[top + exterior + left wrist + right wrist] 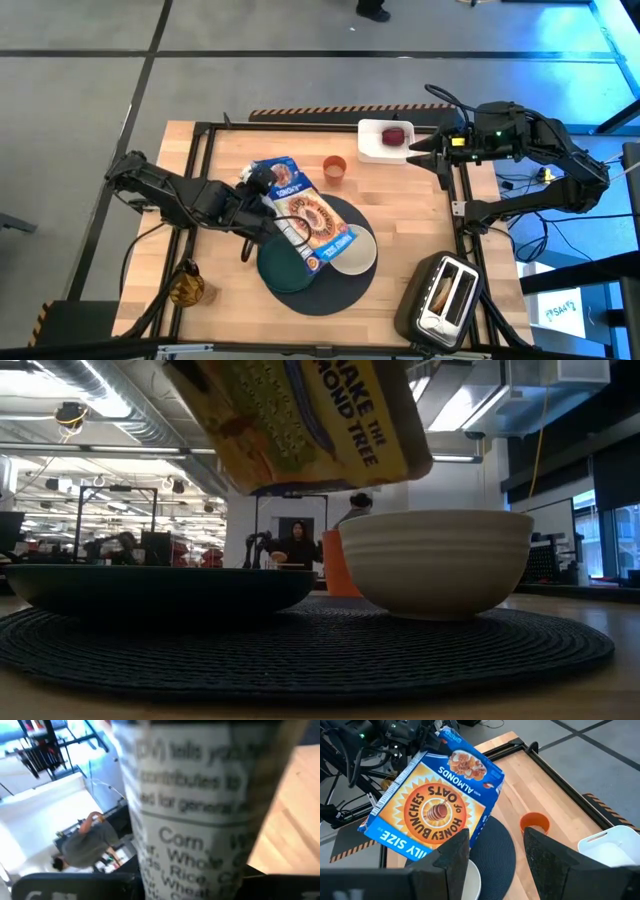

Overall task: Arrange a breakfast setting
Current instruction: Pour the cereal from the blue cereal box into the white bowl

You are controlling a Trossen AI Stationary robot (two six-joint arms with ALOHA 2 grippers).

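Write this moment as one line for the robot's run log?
step: pouring cereal | left gripper: holds cereal box tilted over white bowl | right gripper: open, waiting near white tray | teal plate: on mat

At centre frame the cereal box [310, 215] is blue and orange with a yellow sunburst. Below it lie a dark-grey woven mat [340, 285], a teal plate [280, 265] and a white bowl [358, 255]. An orange cup [334, 168] stands above on the pale wood bench [400, 200].
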